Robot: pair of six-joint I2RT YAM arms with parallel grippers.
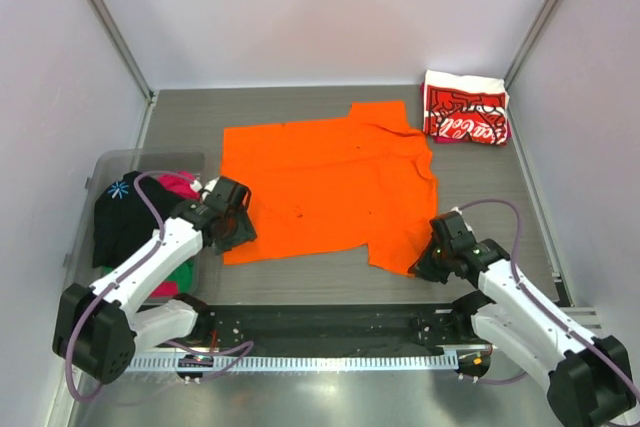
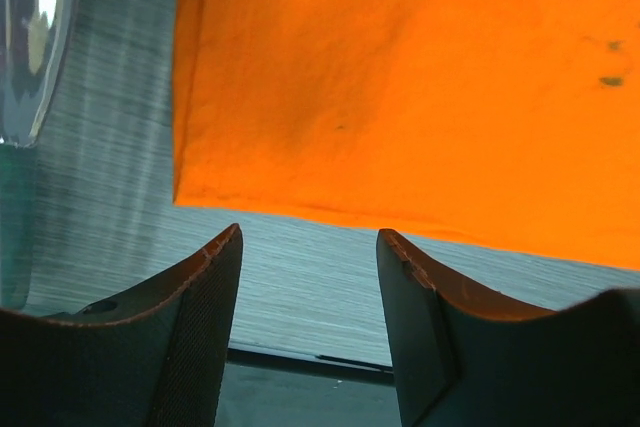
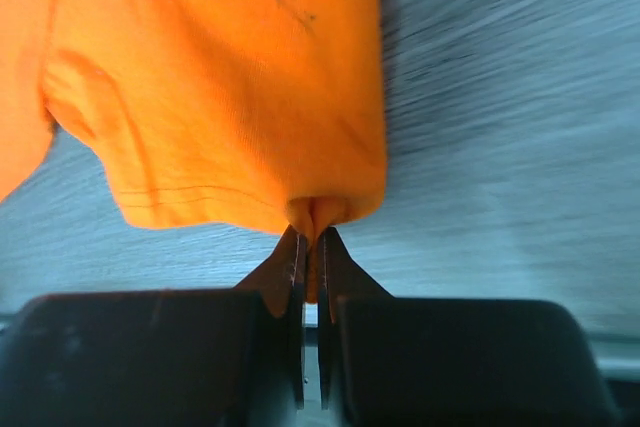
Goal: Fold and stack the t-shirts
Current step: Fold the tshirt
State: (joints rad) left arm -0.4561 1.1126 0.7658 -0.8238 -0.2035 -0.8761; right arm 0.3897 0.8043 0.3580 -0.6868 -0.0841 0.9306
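Right gripper (image 3: 310, 247) was pressed together on the near right hem of the orange t-shirt (image 1: 330, 187), which was spread on the table (image 1: 500, 197). Left gripper (image 2: 310, 235) was held spread just short of its near left corner. The red-and-white t-shirt (image 1: 465, 115) was laid folded at the far right.

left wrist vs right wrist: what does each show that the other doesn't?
Left wrist only: the left claw is open with nothing between its fingers. A corner of the orange t-shirt lies flat just ahead of it, and the edge of a clear bin shows at the far left.

Right wrist only: the right claw is shut on a bunched pinch of the shirt's edge, and the cloth puckers where it is gripped.

Both: the orange t-shirt on the grey table.
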